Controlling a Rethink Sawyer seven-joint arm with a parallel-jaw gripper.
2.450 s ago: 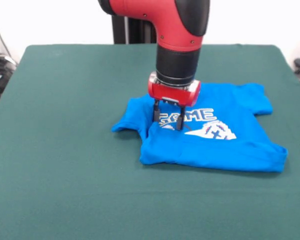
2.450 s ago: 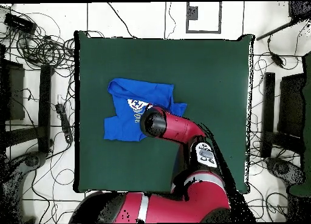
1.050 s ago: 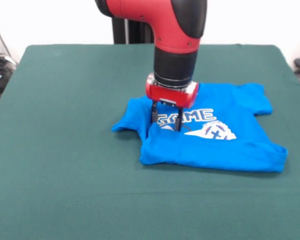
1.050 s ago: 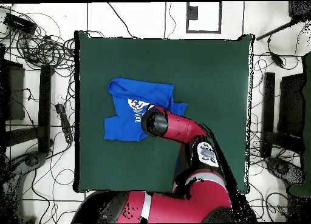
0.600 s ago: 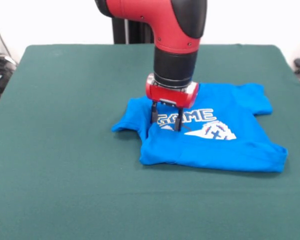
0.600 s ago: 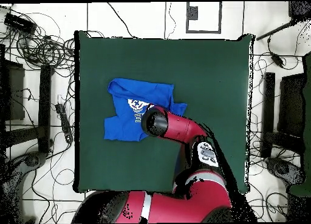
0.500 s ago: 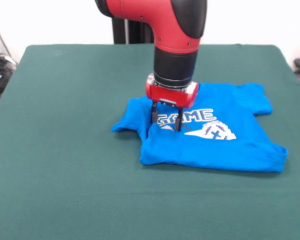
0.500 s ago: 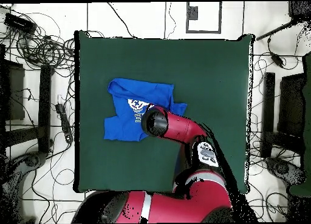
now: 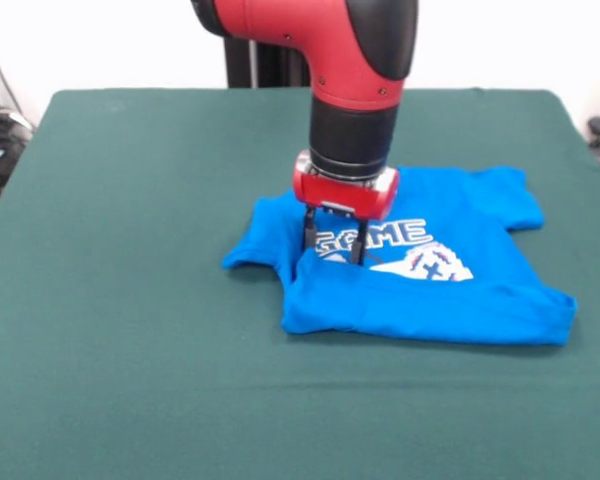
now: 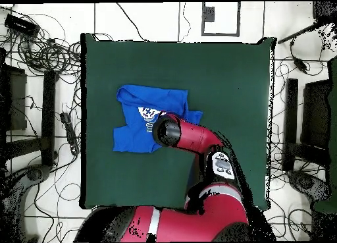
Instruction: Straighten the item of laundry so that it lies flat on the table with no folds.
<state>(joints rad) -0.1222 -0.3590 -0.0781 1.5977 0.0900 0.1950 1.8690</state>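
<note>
The item of laundry (image 9: 420,265) is a bright blue T-shirt lying on the green table (image 9: 130,330), right of centre in the front view. Its white print reads "GAME" in block capitals; below that, a fold crosses the print and leaves only a white wedge with blue and red marks. The lower hem is doubled over, and the left sleeve points toward the table's middle.

The end effector (image 9: 331,250) stands vertically on the shirt at the first letters of the print. Its two dark fingers (image 9: 309,232) are spread apart, their tips at the cloth, gripping nothing.

Wide bare table lies left of and in front of the shirt. In the overhead view the shirt (image 10: 135,115) sits nearer the table's left edge (image 10: 84,122).
</note>
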